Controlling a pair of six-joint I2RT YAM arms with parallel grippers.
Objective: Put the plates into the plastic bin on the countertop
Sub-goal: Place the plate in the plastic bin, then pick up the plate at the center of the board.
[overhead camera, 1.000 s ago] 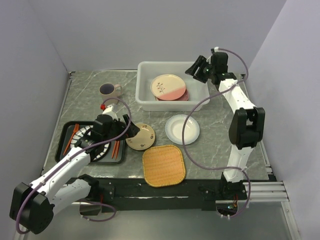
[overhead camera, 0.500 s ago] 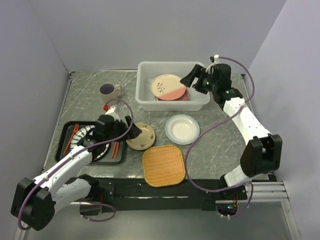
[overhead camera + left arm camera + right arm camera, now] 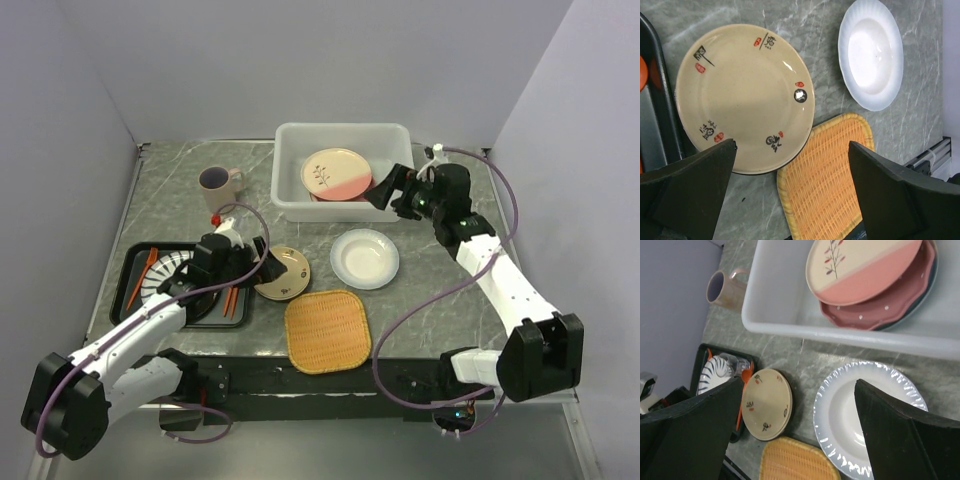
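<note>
1. Small tan plate [image 3: 745, 97], left wrist view: we see several black brush-drawn characters spaced round its rim, each beside a small red seal-like mark. We cannot read any of them.
2. Same plate, right part of the rim: a dark round spot with a pale centre; we cannot tell whether it is a sign.
3. Same plate, right wrist view: the marks show only as dark and red flecks, illegible to us.

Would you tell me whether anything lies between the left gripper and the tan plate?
Nothing visible does: the open left gripper hangs directly over the tan plate, and nothing lies on it.
</note>
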